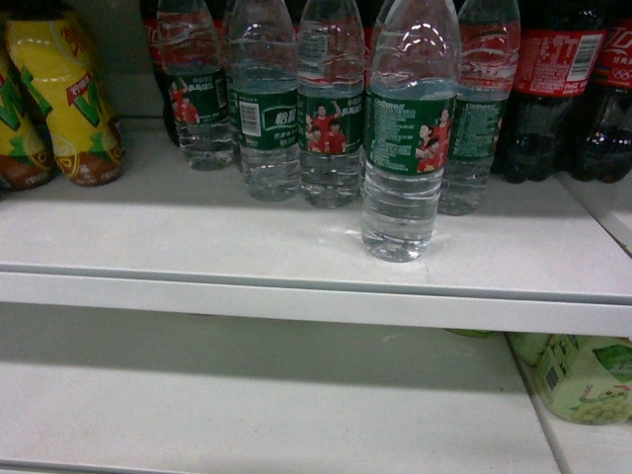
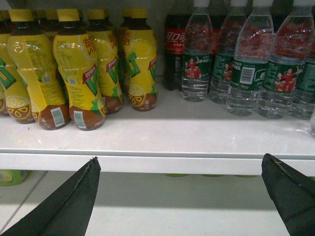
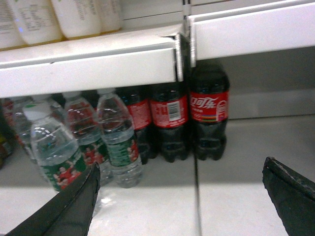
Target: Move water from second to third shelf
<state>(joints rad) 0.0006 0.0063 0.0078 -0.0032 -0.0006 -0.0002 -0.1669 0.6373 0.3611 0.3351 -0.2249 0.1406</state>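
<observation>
On the shelf's front edge the water (image 1: 401, 148) stands upright, ahead of its row; right gripper (image 3: 182, 196), jaws wide and empty, is nearer, bottle toward its left finger
</observation>
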